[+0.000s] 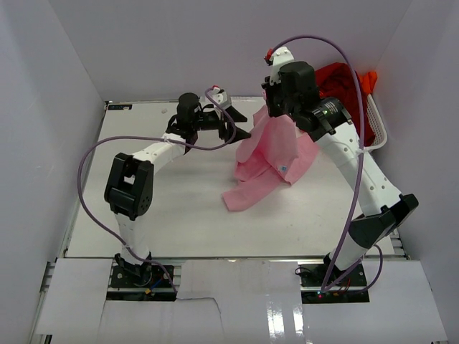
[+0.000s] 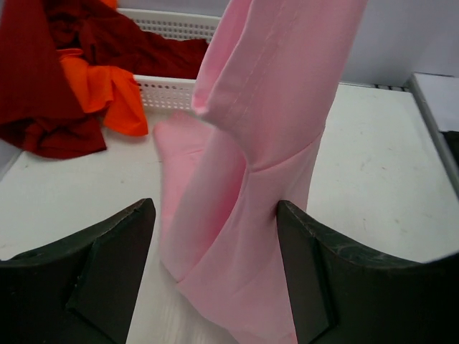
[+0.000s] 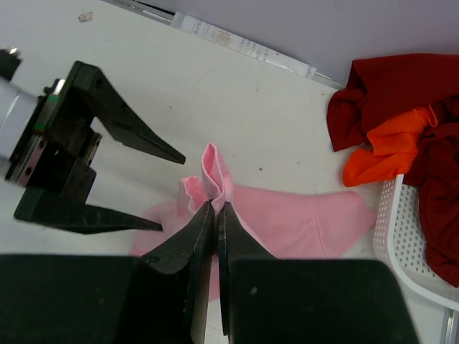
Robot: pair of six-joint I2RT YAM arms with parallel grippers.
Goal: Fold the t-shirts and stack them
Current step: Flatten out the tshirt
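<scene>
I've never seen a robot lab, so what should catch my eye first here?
A light pink t-shirt hangs mid-table, pinched at its top by the right tool, its lower end trailing on the table. The left tool stands open, one finger on either side of the hanging cloth. At far right, a dark red t-shirt and an orange t-shirt spill from a white basket.

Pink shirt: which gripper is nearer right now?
Right. The right gripper is shut on the pink shirt, holding it up; the left gripper stands open beside the hanging cloth, not gripping it.
</scene>
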